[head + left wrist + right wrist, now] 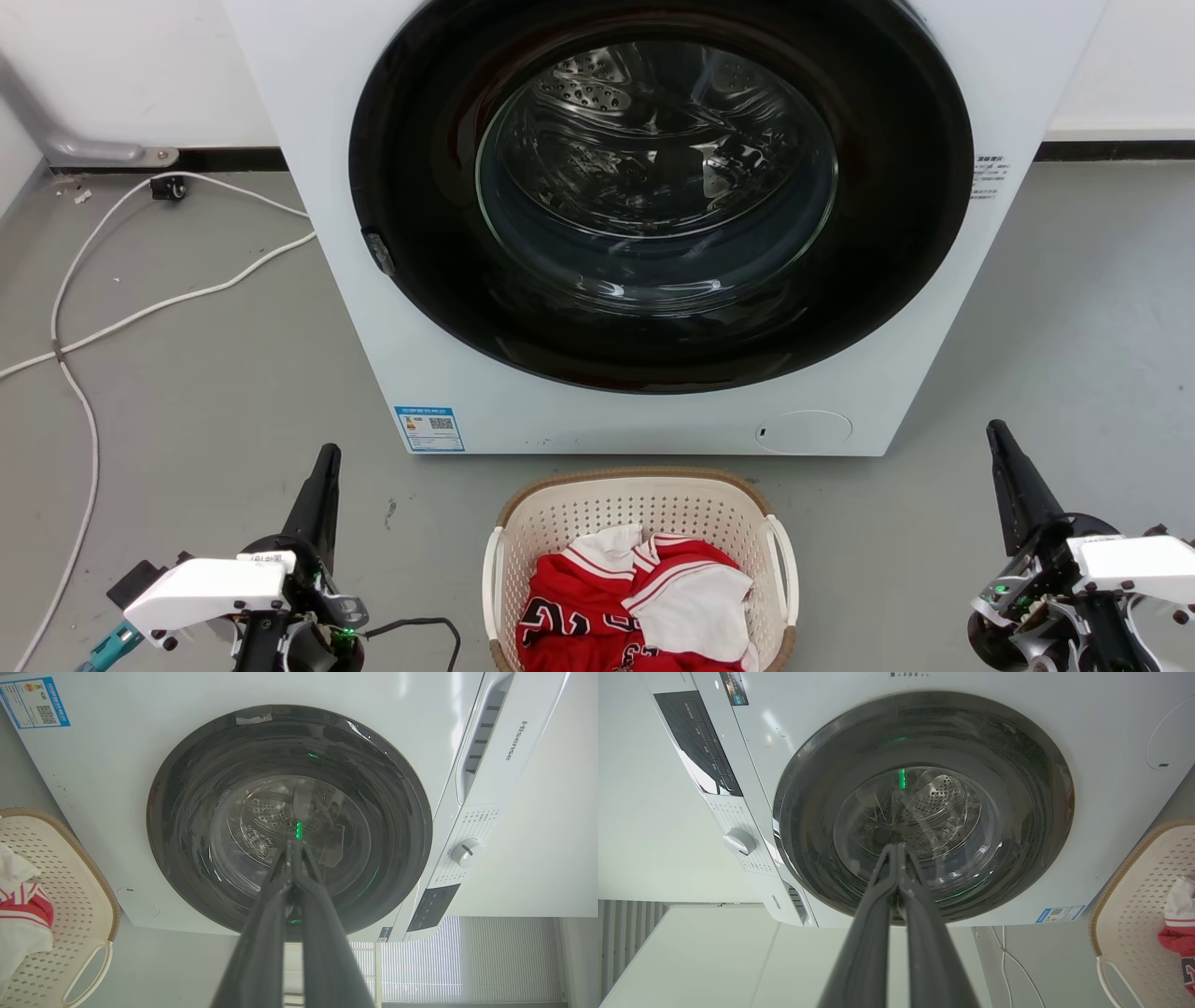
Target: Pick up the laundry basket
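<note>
The laundry basket [644, 509], cream-white and perforated with a brown woven-look rim and white side handles, sits on the grey floor just in front of the washing machine [373, 308]. Red and white clothes [639, 597] lie inside it. My left gripper [327, 462] stands shut well to the basket's left, holding nothing. My right gripper [997, 439] stands shut well to its right, also holding nothing. The basket [70, 905] shows at the left edge of the left wrist view, beside the closed gripper [295, 847]. In the right wrist view the basket [1134, 905] is at the right edge, apart from the closed gripper [896, 849].
The washing machine's round dark door [658, 196] is closed right behind the basket. White cables [84, 317] trail over the floor at the left. A wall with a dark skirting strip [1116, 149] runs behind the machine. Open floor lies on both sides of the basket.
</note>
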Available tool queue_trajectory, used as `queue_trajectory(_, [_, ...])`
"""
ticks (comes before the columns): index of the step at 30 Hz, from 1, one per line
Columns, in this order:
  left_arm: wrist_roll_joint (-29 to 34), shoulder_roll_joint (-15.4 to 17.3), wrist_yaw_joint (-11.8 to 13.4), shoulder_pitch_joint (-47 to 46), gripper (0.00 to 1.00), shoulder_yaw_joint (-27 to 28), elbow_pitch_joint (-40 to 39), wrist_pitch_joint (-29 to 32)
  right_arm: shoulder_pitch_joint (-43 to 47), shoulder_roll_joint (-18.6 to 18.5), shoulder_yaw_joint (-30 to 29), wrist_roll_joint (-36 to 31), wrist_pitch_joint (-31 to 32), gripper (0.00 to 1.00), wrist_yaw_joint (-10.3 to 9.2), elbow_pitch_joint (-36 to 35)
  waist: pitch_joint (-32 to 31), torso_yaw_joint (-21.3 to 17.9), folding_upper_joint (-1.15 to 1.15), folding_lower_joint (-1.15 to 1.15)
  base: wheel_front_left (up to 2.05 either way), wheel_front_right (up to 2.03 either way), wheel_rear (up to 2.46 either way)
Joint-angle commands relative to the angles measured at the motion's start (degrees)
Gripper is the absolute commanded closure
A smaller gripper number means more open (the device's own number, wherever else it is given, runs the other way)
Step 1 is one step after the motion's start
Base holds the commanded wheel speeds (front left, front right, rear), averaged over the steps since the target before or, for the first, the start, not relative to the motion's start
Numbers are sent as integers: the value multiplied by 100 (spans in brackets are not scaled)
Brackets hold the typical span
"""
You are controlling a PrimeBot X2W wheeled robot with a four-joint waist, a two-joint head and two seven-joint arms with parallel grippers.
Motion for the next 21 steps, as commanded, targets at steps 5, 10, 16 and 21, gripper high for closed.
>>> queue_trajectory(5, [-11,7,-11,-37,100,16,0,10,-65,19,-6,-27,18,100,-2,6,0,0,0,0,0,0,0])
queue_trajectory(10, [-11,7,-11,-37,100,16,0,10,-65,18,-7,-28,18,100,-2,6,0,0,0,0,0,0,0])
queue_trajectory(16, [-11,7,-11,-37,100,16,0,10,-65,19,-7,-29,18,100,-2,6,0,0,0,0,0,0,0])
queue_trajectory(21, [-11,7,-11,-37,100,16,0,10,-65,19,-8,-29,19,100,-2,6,0,0,0,0,0,0,0])
